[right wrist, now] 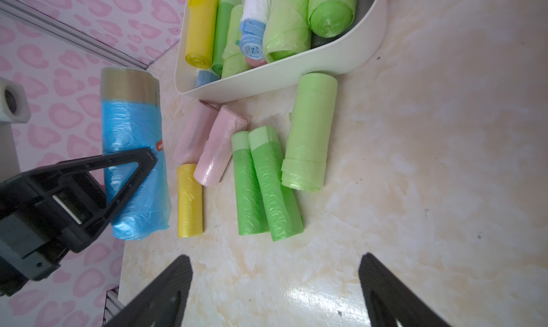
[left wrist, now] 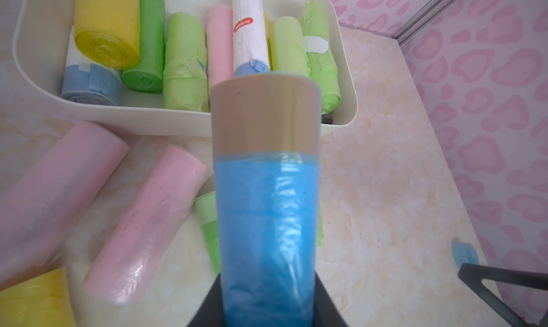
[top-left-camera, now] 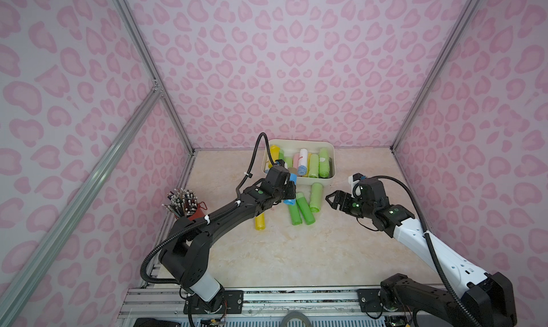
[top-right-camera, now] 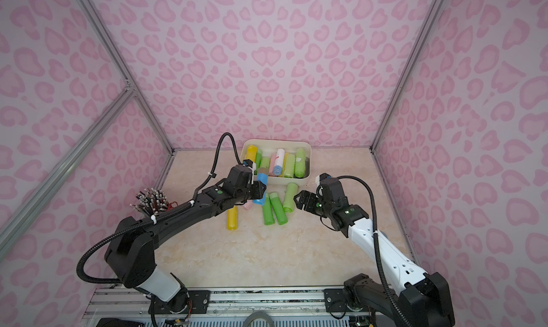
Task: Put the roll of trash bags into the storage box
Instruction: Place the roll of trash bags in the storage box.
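A blue roll of trash bags (top-left-camera: 292, 180) (top-right-camera: 262, 180) (left wrist: 267, 221) (right wrist: 133, 162) with a tan band at one end hangs above the table. My left gripper (top-left-camera: 289, 193) (top-right-camera: 258, 193) (left wrist: 267, 306) is shut on it. The tan end points at the cream-white storage box (top-left-camera: 315, 180) (top-right-camera: 294, 177) (left wrist: 142, 118) (right wrist: 267, 82), just short of its near wall. The box holds several rolls in yellow, green, pink, white and blue. My right gripper (top-left-camera: 331, 202) (top-right-camera: 299, 201) (right wrist: 274, 264) hovers open over bare table to the right, with nothing between its fingers.
Loose rolls lie on the table before the box: two dark green (top-left-camera: 305, 211) (right wrist: 261, 186), a light green one (top-left-camera: 315, 196) (right wrist: 310, 132), a yellow one (top-left-camera: 260, 221) (right wrist: 189, 201) and two pink (left wrist: 142, 221) (right wrist: 216, 147). A red cup of pencils (top-left-camera: 189, 207) stands at the left.
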